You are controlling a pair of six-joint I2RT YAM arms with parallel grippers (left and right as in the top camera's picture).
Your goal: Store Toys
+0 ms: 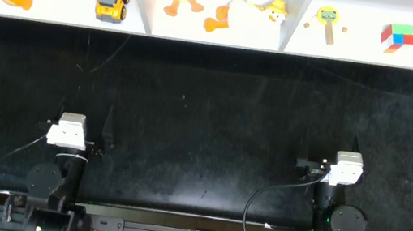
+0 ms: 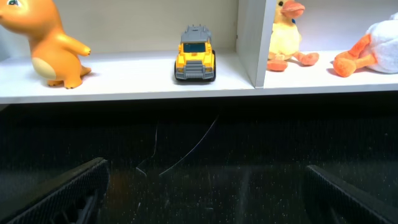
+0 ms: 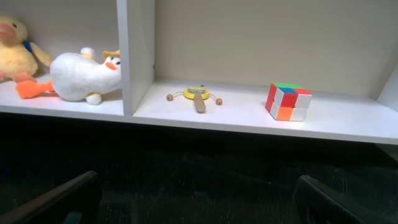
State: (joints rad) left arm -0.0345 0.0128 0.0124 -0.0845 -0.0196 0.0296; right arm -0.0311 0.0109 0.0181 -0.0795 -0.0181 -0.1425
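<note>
Nearest the lens: left gripper point(image 2: 205, 202) and right gripper point(image 3: 196, 205), each spread wide with nothing between the fingers, well above the black surface point(image 1: 208, 107) and close to the arm bases. Probably a parked pose, since storing looks finished.

Beyond, along the far edge, a white shelf point(image 1: 202, 37), split by upright dividers into three compartments with two toys apiece (plush beside plush, seemingly sorted).

- Orange figure point(image 2: 53, 43): upright in the left compartment.
- White plush duck point(image 3: 81, 76): on its side in the middle.
- Yellow plush duck point(image 2: 286, 34): sitting up just beside it.
- Yellow truck point(image 2: 194, 55): left compartment, nose outward, well apart from the figure.
- Coloured cube point(image 3: 287, 101): right compartment.
- Small yellow wooden toy point(image 3: 198, 98): flat, nearer the divider.

In the way of any sideways reach: only the dividers.
</note>
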